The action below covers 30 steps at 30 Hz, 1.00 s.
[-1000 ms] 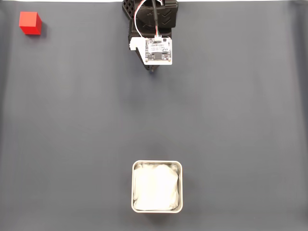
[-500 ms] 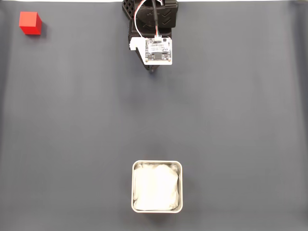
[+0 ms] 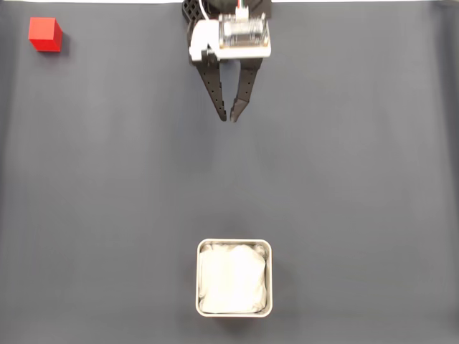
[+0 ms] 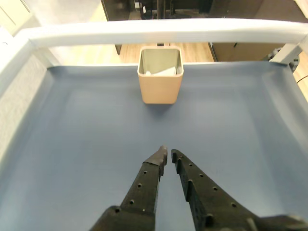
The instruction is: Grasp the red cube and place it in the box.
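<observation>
The red cube (image 3: 44,34) sits at the far top left corner of the dark mat in the fixed view, well left of the arm. My gripper (image 3: 229,117) hangs at top centre with its black fingers pointing down the picture toward the box (image 3: 234,242). The fingertips almost touch and hold nothing. The box stands at bottom centre, a pale rim around a white wrinkly lining. In the wrist view the gripper (image 4: 168,153) points straight at the box (image 4: 160,89), which stands some way ahead near the far edge.
A dark grey mat (image 3: 344,179) covers the whole table. A white raised frame (image 4: 159,30) borders the mat's far edge and sides in the wrist view. Open mat lies between the gripper and the box.
The wrist has swung up, so the camera board moved toward the top edge and both fingers now show stretched out toward the box. Cube and box have not moved.
</observation>
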{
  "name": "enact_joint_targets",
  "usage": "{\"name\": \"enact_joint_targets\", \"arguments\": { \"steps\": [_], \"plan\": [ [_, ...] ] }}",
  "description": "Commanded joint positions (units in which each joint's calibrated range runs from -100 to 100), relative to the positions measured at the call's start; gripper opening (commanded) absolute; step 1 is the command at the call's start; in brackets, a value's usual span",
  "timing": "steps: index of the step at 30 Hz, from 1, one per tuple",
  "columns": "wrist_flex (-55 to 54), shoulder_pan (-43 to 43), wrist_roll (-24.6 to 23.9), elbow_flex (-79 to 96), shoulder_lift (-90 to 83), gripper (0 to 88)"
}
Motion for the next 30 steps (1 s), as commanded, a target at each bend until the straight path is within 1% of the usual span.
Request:
{"name": "enact_joint_targets", "arguments": {
  "steps": [1, 6, 14, 30],
  "plan": [
    [1.1, -0.3, 0.9, -12.4, 6.4, 0.0],
    [5.7, 1.7, 1.0, -20.9, 12.3, 0.0],
    [10.5, 7.2, 0.6, -29.8, 18.7, 0.0],
    [17.4, 15.5, -0.6, -35.5, 22.6, 0.0]
  ]
}}
